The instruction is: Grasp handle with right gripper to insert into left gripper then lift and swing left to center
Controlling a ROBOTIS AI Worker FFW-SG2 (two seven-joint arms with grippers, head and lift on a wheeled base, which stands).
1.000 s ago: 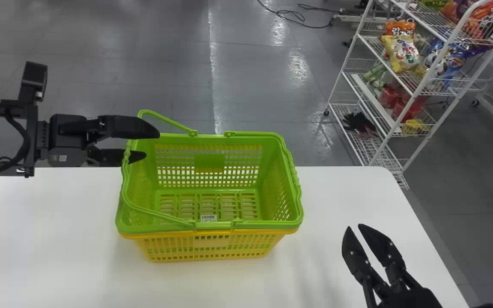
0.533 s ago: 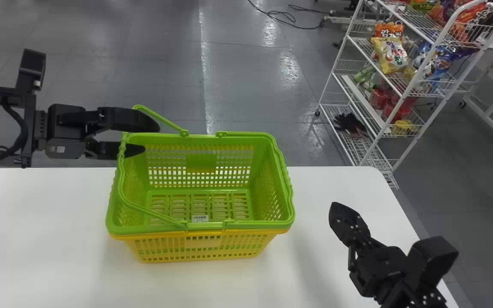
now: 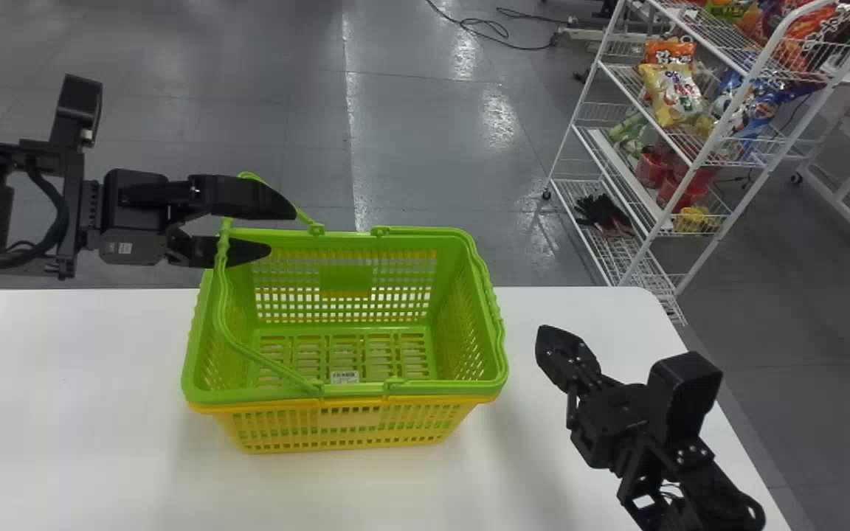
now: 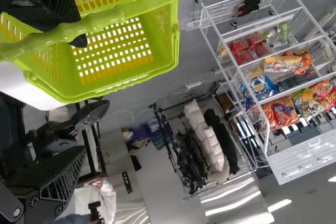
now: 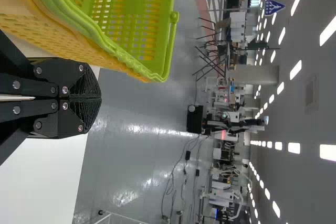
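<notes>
As the handle [image 3: 220, 295] tips right with my left gripper [image 3: 282, 230], I have no grip on it.
It leans over the basket's [image 3: 248, 397] left side; my left jaws gape wide. My right gripper [image 3: 543, 341] has shut empty and come farther left, so it must reopen to grasp. The right wrist view plainly shows its tips meeting; the head view leaves that less certain.
</notes>
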